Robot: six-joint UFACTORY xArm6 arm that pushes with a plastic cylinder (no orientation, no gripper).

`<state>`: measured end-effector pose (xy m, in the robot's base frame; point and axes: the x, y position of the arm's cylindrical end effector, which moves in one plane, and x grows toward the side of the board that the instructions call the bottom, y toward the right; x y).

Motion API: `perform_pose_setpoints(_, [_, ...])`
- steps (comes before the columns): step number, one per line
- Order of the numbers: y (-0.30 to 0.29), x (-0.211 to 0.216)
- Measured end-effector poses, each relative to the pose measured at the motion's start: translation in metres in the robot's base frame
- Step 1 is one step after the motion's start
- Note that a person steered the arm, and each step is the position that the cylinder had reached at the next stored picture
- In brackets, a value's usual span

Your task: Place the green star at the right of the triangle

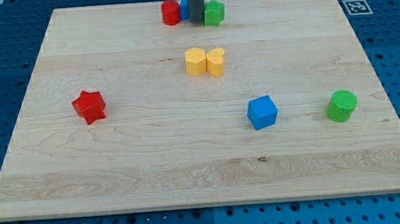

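Only 1 part of the robot is visible: the rod [195, 5], at the view's top, just above the wooden bench [188, 148]. It is a straight, round bar with a dark grey, almost black colour. Its surface looks smooth and matte, with a slightly lighter strip along its left side where light falls. The width is the same along all the visible length. My tip [196, 25] ends flat and plain. I cannot see screws, cables or markings on it. The upper part is cut by the picture's edge.
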<state>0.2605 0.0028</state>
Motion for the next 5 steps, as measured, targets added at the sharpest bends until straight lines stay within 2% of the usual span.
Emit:
perform_pose_setpoints(1, [0.014,0.031])
perform_pose_setpoints(2, [0.041,0.031])
perform_pose_setpoints(4, [0.047,-0.018])
perform_pose_setpoints(5, [0.061,-0.010])
